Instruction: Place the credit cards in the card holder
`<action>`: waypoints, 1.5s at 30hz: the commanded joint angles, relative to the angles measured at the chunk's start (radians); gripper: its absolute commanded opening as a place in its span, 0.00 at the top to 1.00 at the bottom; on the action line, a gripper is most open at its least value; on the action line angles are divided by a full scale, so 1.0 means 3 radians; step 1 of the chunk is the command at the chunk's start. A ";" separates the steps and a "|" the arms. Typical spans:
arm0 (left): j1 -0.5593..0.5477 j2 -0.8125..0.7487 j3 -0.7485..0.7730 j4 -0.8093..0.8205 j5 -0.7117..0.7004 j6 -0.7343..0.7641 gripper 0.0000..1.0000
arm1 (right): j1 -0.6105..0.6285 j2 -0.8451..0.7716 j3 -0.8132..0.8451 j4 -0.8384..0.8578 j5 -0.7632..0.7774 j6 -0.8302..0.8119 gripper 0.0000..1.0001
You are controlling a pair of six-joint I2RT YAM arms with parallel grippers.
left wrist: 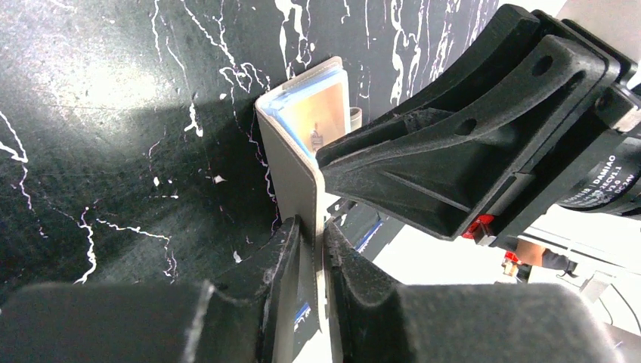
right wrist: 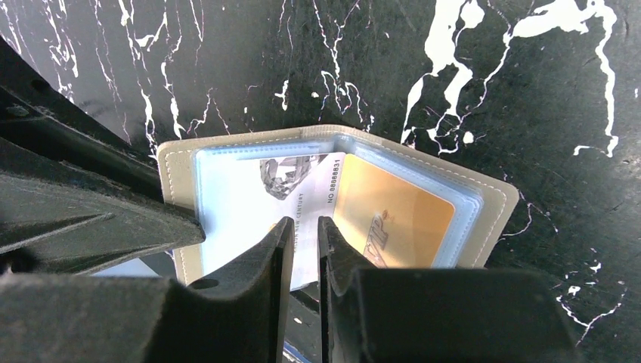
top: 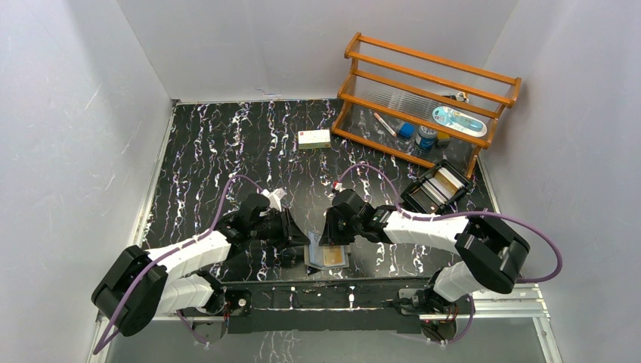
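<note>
The card holder (top: 326,257) lies open on the tabletop (top: 227,144), low in the centre of the overhead view, just ahead of the arm bases and between the two pincers. Its pale blue sleeves are turned upward. A tan card (right wrist: 393,219) is already lodged in the sleeve at the right of the right wrist frame.

The left pincer (left wrist: 310,231) is clamped on the grey outer flap of the holder, which is pinched edge-on between the fingers at the bottom centre of the left wrist frame. This hold is judged to serve as an anchor: the soft wallet is held spread and is stopped from sliding or folding shut while a card is pushed in.

The right pincer (right wrist: 302,227) is drawn nearly together on the lower edge of a white card (right wrist: 257,197), which is laid over the sleeve at the left-centre of the right wrist frame. How far the card is seated under the blue plastic cannot be told. The edge grip is judged to be chosen so that the card can be slid flat along the sleeve.

The step in hand is taken to be the seating of this white card. In the black tray (top: 408,198), right of centre in the overhead view, pale and tan flat pieces are seen. Whether they are further cards cannot be told.
</note>
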 commanded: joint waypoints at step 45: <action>0.0013 -0.0050 0.0047 0.0217 0.0097 -0.0115 0.96 | 0.0208 -0.0253 -0.0014 0.0349 0.0022 0.0205 0.42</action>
